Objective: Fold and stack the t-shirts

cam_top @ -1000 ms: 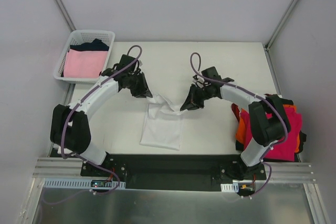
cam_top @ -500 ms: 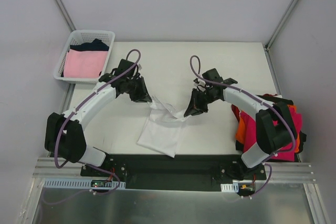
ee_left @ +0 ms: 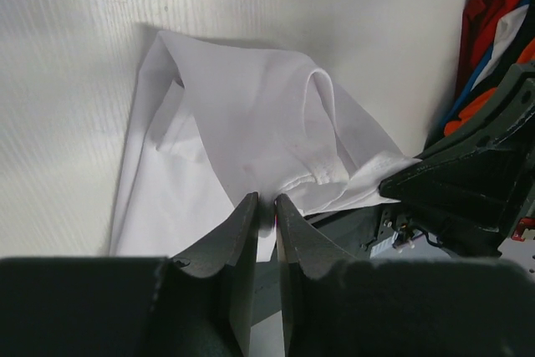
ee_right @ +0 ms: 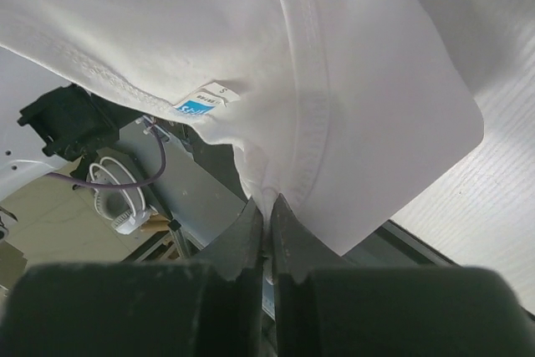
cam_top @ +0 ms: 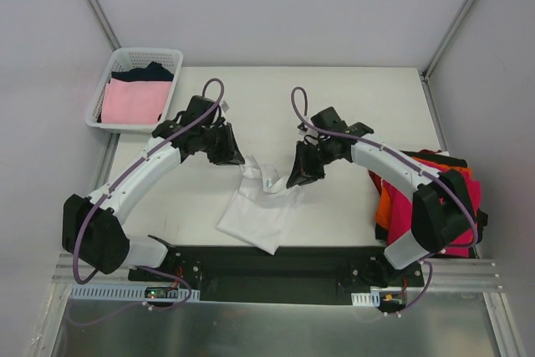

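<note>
**Item 1: white t-shirt** (cam_top: pixel 255 216). The landmark for every place below. It lies near the front edge of the table (cam_top: pixel 351 98), between the two arms. Its lower part lies flat and skewed on the table, while its upper edge is bunched and lifted off the surface at two points. The left wrist view (ee_left: pixel 251 140) shows loose folds with one raised loop of cloth. The right wrist view (ee_right: pixel 351 64) shows the ribbed collar seam and a small blue-and-white size label (ee_right: pixel 205 102).

**Item 2: left gripper** (cam_top: pixel 232 156). It is at the shirt's upper left corner. The jaws are nearly together with only a thin slit between them (ee_left: pixel 266 200). A fold of the white cloth meets the fingers (ee_left: pixel 238 240) right at their tips and is pinched there.

**Item 3: right gripper** (cam_top: pixel 294 177). It is at the shirt's upper right corner. The jaws are pressed together (ee_right: pixel 267 202) and clamp the collar seam. The cloth rises straight out of the fingertips (ee_right: pixel 247 232) and fans out above them.

**Item 4: basket** (cam_top: pixel 94 106). White lattice, well away from the shirt at the far left. It holds a pale pink shirt (cam_top: pixel 134 102), with a dark shirt (cam_top: pixel 150 73) behind it.

**Item 5: stack.** Well away from the shirt at its right, partly behind the right arm. A magenta-red shirt (cam_top: pixel 456 206) lies over an orange shirt (cam_top: pixel 384 202).
</note>
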`<move>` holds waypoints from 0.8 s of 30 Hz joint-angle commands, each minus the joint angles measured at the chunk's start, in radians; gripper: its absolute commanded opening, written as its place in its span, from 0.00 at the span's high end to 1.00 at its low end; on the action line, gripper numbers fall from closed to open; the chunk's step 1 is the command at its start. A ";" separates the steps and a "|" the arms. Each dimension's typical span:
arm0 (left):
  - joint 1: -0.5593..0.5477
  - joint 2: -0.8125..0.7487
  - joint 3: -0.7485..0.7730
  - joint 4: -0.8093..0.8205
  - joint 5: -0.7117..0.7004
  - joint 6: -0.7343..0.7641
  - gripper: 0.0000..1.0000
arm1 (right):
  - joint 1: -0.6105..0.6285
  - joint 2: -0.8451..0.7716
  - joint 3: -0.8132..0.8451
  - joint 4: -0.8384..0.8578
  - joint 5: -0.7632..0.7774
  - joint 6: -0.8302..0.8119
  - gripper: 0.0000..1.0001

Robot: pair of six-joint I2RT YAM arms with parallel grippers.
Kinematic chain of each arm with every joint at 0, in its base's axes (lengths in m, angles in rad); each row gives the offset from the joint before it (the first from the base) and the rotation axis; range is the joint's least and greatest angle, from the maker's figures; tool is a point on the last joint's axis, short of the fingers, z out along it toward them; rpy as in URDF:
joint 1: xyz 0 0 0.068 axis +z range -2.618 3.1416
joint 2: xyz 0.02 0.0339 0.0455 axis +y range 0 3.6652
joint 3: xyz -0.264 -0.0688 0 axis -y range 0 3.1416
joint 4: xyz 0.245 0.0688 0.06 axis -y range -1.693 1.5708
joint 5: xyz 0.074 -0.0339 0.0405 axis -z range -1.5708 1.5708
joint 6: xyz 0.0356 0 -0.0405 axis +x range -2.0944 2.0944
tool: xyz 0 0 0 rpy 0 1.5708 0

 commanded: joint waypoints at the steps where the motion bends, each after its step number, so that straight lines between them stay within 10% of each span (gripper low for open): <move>1: -0.014 -0.069 -0.041 -0.033 -0.018 -0.013 0.85 | 0.046 -0.069 -0.036 -0.030 0.023 -0.003 0.96; 20: -0.051 -0.296 -0.372 -0.072 -0.004 -0.105 0.84 | 0.318 -0.082 -0.151 -0.185 0.173 0.006 0.95; 24: -0.051 -0.325 -0.417 -0.076 -0.002 -0.112 0.84 | 0.417 -0.013 -0.149 -0.160 0.205 0.043 0.83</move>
